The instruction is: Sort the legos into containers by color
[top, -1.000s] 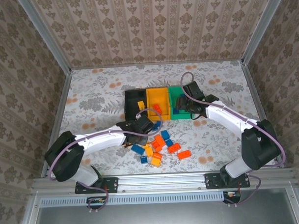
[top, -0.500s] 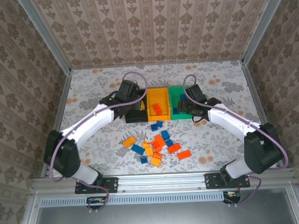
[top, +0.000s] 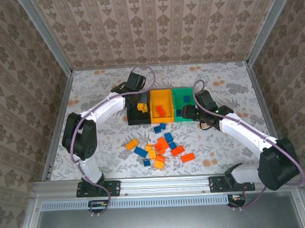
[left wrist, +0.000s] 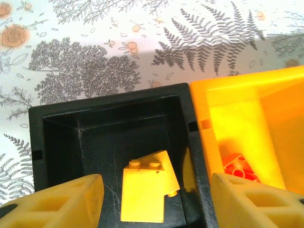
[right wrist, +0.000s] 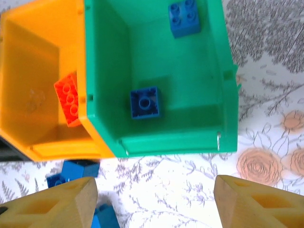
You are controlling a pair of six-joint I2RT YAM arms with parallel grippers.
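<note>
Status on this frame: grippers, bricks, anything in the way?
Left gripper jaws open above black bin, yellow brick lying inside. Right gripper jaws open, empty, by green bin. Loose bricks left on table; nothing blocking.

White table cover printed with grey ferns and orange flowers [top: 92,103], beige damask-papered walls [top: 159,28] on three sides, silver metal corner posts [top: 45,35], near-edge metal rail [top: 165,182]

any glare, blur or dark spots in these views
Left wrist: the orange-yellow bin glows almost blown out, the black bin is dim. Right wrist: the green bin is slightly blurred and partly shadowed. Top external: even light, no glare.
</note>
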